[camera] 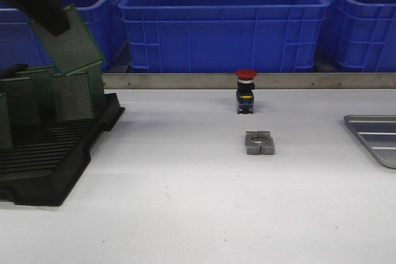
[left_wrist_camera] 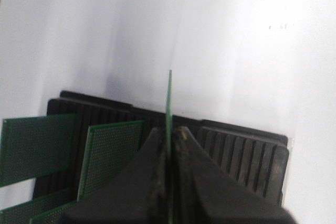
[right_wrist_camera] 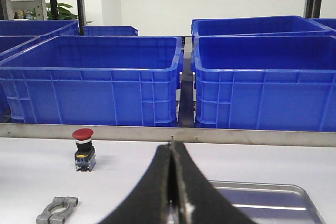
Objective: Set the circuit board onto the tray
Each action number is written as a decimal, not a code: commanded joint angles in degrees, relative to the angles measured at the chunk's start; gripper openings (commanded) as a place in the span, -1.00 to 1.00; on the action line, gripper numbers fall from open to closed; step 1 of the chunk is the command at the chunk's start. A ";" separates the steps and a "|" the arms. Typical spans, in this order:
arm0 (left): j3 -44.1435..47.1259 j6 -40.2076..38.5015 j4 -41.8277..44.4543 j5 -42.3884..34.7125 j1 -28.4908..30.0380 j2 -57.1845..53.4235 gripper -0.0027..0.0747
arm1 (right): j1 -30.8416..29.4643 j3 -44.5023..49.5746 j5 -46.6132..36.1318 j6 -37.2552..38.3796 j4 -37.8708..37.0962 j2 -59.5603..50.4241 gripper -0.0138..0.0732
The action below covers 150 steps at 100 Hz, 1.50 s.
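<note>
My left gripper (camera: 49, 24) is shut on a green perforated circuit board (camera: 69, 42), holding it tilted in the air above the black slotted rack (camera: 55, 153) at the table's left. In the left wrist view the held circuit board (left_wrist_camera: 169, 95) shows edge-on between the shut fingers (left_wrist_camera: 152, 171), over the rack (left_wrist_camera: 236, 150). Several more boards (camera: 73, 94) stand in the rack. The silvery-grey ribbed tray (camera: 377, 135) lies at the far right edge. My right gripper (right_wrist_camera: 172, 148) is shut and empty, hovering just before the tray (right_wrist_camera: 262, 198).
A red-capped push button (camera: 245, 91) and a grey metal clamp (camera: 259, 142) sit mid-table. Big blue bins (camera: 223, 23) line the back behind a metal rail (camera: 247, 80). The button (right_wrist_camera: 84, 148) and clamp (right_wrist_camera: 56, 209) also show in the right wrist view.
</note>
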 commanded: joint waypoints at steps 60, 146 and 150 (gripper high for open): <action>-1.47 -0.58 -20.45 2.75 -24.67 -8.17 -0.95 | -0.18 -0.70 -4.81 0.12 -0.67 -1.24 -0.84; -1.47 -0.58 -20.45 2.75 -26.54 -8.17 -0.95 | 0.26 -29.23 27.29 6.42 -0.67 13.69 -0.84; -1.47 -0.58 -20.45 2.75 -26.54 -8.17 -0.95 | 0.26 -31.91 30.92 6.42 -0.67 16.07 -0.84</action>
